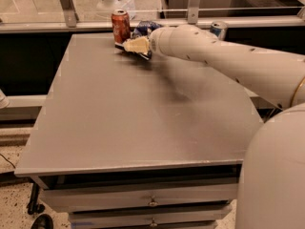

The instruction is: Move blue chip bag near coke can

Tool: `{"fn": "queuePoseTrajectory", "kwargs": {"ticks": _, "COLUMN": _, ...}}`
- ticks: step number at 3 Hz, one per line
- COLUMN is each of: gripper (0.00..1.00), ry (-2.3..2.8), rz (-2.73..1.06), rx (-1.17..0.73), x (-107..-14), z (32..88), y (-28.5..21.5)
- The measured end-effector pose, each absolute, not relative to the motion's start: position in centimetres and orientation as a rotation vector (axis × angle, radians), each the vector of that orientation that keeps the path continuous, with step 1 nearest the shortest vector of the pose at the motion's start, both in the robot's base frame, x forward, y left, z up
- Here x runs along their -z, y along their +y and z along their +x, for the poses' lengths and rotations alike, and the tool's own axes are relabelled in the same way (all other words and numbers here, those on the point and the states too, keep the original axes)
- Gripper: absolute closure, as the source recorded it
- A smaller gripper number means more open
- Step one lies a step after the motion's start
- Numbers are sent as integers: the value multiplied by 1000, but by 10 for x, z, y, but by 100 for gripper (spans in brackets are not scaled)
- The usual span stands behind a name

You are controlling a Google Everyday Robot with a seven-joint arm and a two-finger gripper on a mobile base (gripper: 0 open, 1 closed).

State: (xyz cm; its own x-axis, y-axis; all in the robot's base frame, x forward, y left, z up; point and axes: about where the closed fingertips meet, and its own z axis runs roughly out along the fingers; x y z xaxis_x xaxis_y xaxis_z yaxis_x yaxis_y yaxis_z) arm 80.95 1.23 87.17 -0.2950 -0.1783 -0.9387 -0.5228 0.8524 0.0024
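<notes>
The coke can (pixel 120 26), red-orange with a silver top, stands upright at the far edge of the grey table (pixel 119 128). The blue chip bag (pixel 144 28), dark and glossy, lies just right of the can, mostly hidden behind my arm. My gripper (pixel 135 46) sits low over the table, right in front of the bag and next to the can's base. My white arm (pixel 224 61) reaches in from the right.
A slim blue-and-silver can (pixel 218 28) stands at the far right, behind my arm. A glass rail with metal posts (pixel 193 4) runs behind the table's far edge. Drawers (pixel 152 202) sit under the table's front.
</notes>
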Motion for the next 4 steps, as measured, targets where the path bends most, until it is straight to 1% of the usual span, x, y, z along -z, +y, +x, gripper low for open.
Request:
{"fn": "queuePoseTrajectory", "kwargs": {"ticks": 1, "gripper": 0, "ry": 1838, "rz": -553, "rx": -366, "x": -883, "z": 797, "y": 8}}
{"fn": "queuePoseTrajectory", "kwargs": {"ticks": 2, "gripper": 0, "ry": 1792, "rz": -593, "rx": -345, "x": -894, "z": 765, "y": -4}}
{"fn": "queuePoseTrajectory", "kwargs": {"ticks": 3, "gripper": 0, "ry": 1771, "rz": -664, "rx": -331, "x": -884, "z": 734, "y": -21}}
{"fn": "queuePoseTrajectory", "kwargs": {"ticks": 4, "gripper": 0, "ry": 1759, "rz": -758, "rx": -360, "x": -865, "z": 698, "y": -36}}
